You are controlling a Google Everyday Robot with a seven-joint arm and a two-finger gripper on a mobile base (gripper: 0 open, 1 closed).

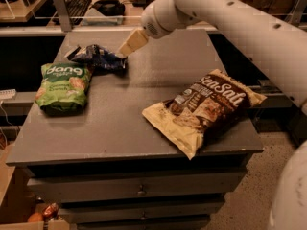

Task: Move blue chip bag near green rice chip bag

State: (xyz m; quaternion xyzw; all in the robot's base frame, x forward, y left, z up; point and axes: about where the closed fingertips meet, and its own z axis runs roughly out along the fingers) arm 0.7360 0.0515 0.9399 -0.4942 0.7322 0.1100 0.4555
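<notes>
The blue chip bag (96,57) lies crumpled at the back left of the grey table top (124,123). It sits just behind and to the right of the green rice chip bag (62,86), which lies flat with its "dang" lettering up; their edges are very close or touching. My gripper (126,47), cream-coloured at the end of the white arm (230,18), hangs at the right end of the blue bag, slightly above it. I cannot tell whether it touches the bag.
A large brown-and-cream "SeaSalt" bag (206,109) lies at the front right of the table, partly over the edge. Drawers (139,190) sit below the top. A desk with a keyboard (76,4) stands behind.
</notes>
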